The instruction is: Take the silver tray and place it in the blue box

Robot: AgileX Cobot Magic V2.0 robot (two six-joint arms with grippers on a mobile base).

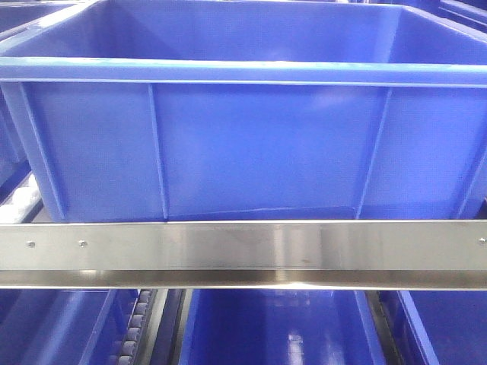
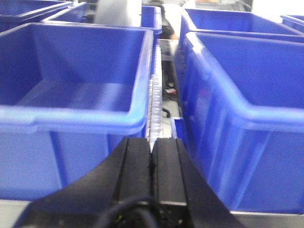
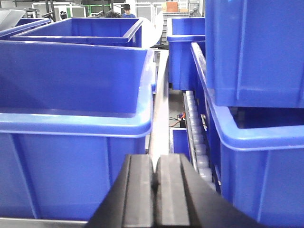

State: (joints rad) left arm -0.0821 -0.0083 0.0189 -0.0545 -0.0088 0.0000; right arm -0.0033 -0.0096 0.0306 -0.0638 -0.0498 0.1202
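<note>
Both grippers, left (image 2: pixel 151 164) and right (image 3: pixel 155 183), seen pressed together, nothing held; blue box (image 1: pixel 243 72) seated behind steel rail (image 1: pixel 243 247).

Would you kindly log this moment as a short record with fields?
target: large deep blue plastic crate, appears empty, on a shelf behind a steel rail
silver tray: not in view
left claw: shut, empty
right claw: shut, empty
surroundings: more blue crates on roller racks

Steel rail (image 1: pixel 243 251); roller track (image 3: pixel 197 137); distant person in blue (image 3: pixel 126 10)
</note>
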